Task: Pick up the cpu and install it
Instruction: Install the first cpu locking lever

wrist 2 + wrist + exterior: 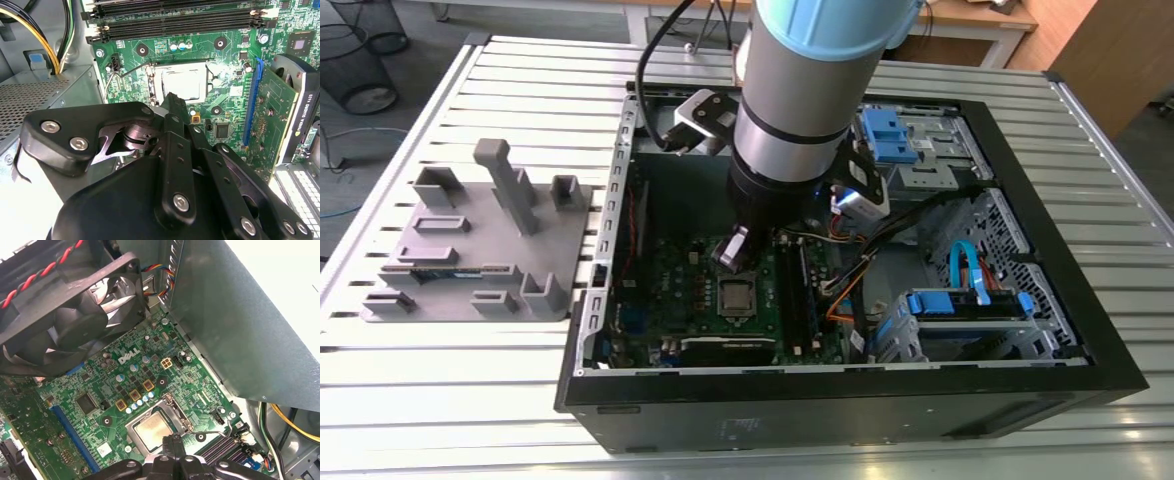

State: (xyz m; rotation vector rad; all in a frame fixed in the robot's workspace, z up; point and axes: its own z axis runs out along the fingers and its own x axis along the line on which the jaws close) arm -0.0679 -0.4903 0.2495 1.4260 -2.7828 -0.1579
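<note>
The cpu [182, 82] is a shiny silver square lying flat inside the socket frame [152, 82] on the green motherboard [230, 50]. It also shows in the first wrist view, cpu [152, 429], and in the exterior view, cpu [736, 297]. My gripper [172, 102] hangs just above the socket's edge inside the open computer case [854, 400]. Its black fingers look pressed together with nothing between them, as the gripper [175, 442] in the first wrist view also suggests. In the exterior view the gripper [731, 250] sits a little behind the socket.
A black case fan [65, 315] stands beside the socket. A graphics card [295, 115] and memory slots [175, 20] flank it. Coloured cables [45, 40] and blue drive brackets [967, 300] lie toward the exterior view's right. A grey fixture plate [474, 250] rests on the slatted table outside the case.
</note>
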